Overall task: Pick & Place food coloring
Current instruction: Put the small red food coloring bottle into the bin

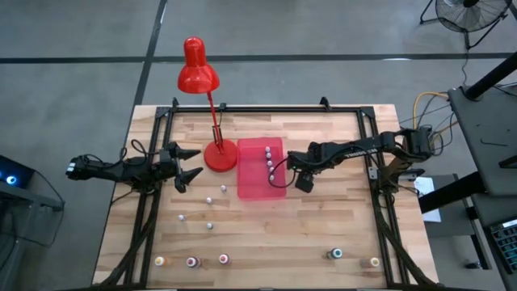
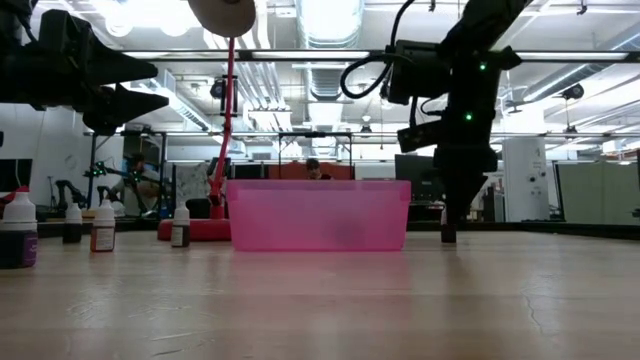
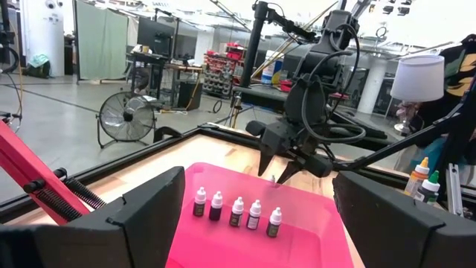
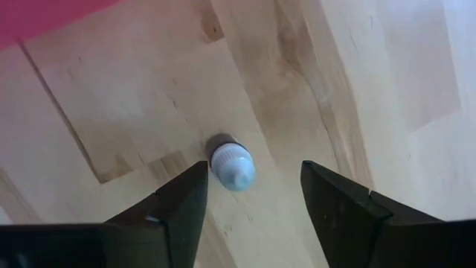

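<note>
The food coloring bottles are tiny and white-capped. Several stand in a row inside the pink tray (image 1: 252, 182), seen in the left wrist view (image 3: 236, 211). Others stand upright and scattered on the wood (image 1: 208, 200), with more near the table's near edge (image 1: 192, 261). My right gripper (image 4: 253, 175) points down just right of the tray, open. One bottle (image 4: 232, 167) stands upright on the table between its fingers, untouched; in the low view it shows at the gripper's foot (image 2: 448, 228). My left gripper (image 1: 191, 166) hovers open, left of the red lamp's base, facing the tray.
A red desk lamp stands with its base (image 1: 219, 156) against the tray's left side, and its head (image 1: 197, 73) reaches past the far edge. Black frame rails (image 1: 374, 202) run along the table's sides. Bare wood lies between the tray and the near-edge bottles.
</note>
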